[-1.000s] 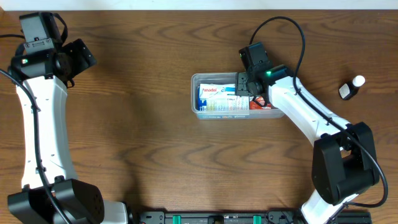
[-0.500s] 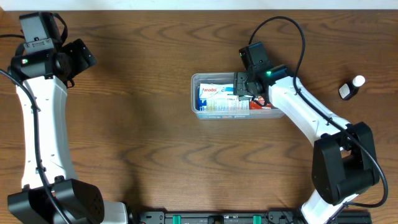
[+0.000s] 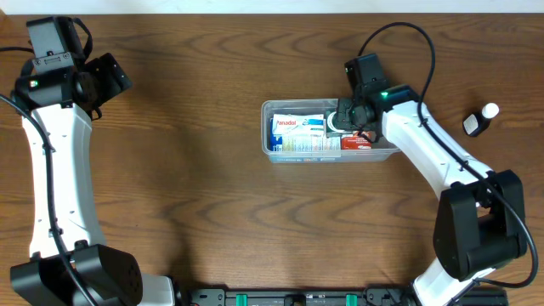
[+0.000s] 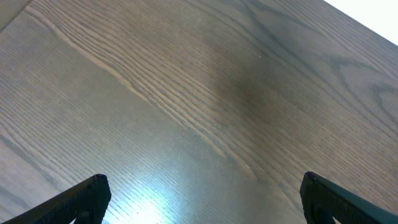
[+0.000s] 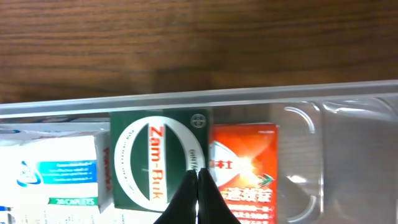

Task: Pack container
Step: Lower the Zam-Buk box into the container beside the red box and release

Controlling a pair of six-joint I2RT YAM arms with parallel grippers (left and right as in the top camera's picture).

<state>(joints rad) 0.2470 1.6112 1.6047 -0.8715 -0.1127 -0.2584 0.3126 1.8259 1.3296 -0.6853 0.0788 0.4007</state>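
Note:
The clear container [image 3: 265,129] sits mid-table with boxes lying flat in it: a white Panadol box [image 3: 293,129], a green Zam-Buk box [image 5: 152,160] and a red box [image 5: 245,163]. My right gripper [image 5: 198,175] hovers over the seam between the green and red boxes, its jaws pressed together with nothing between them. From overhead it is above the container's right half [image 3: 348,119]. The container's right end [image 5: 357,155] holds nothing. My left gripper [image 4: 205,190] hangs open over bare wood at the far left [image 3: 109,75].
A small dark bottle with a white cap [image 3: 480,120] lies on the table to the right of the container, beyond the right arm. The right arm's cable loops above the container's far side.
The right gripper's jaws have gone from open to shut, holding nothing, and the arm has shifted a little to the right over the container. The left arm has not moved.

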